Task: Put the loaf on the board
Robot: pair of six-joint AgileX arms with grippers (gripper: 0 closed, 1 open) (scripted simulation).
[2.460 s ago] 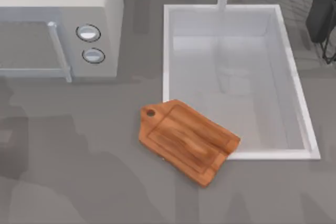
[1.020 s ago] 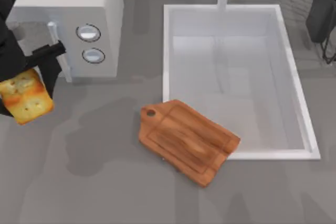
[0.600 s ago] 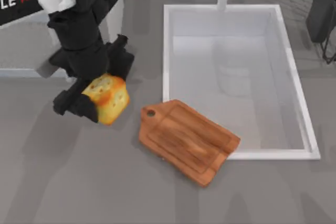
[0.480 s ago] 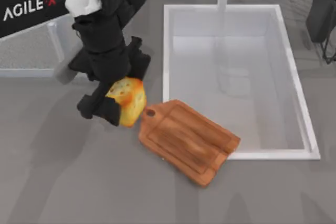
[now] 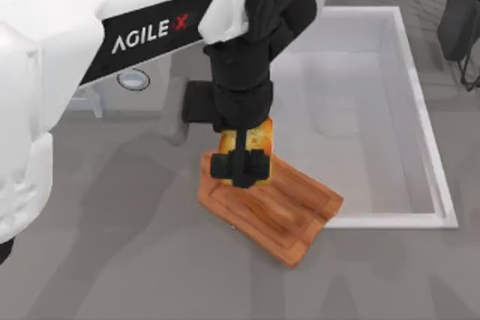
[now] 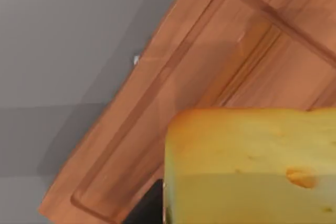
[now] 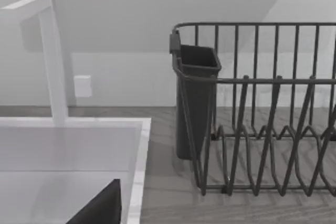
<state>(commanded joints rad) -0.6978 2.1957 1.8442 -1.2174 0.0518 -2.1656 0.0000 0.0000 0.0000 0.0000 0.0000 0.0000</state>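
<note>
My left arm (image 5: 90, 43) now sweeps across the table from nine o'clock toward the centre, where half a second ago it was short of the board; that carry has brought the load over its target. The sink (image 5: 439, 185) takes up the two o'clock part of the table, and the microwave (image 5: 133, 79) sits at ten o'clock, largely under the arm. The board (image 5: 300, 211) lies just below centre, around six o'clock, its far corner overlapping the sink rim. The left gripper (image 5: 240, 166) is over the board's handle end, pinching the loaf (image 5: 259, 136) between its fingers, and the left wrist view shows the loaf (image 6: 252, 166) over the grooved border of the board (image 6: 157, 103). I judge the carry is done and what remains is lowering and letting go; I cannot tell whether the loaf is touching the wood. My right arm is out of the top view, facing the dish rack (image 7: 262, 129) at two o'clock.
</note>
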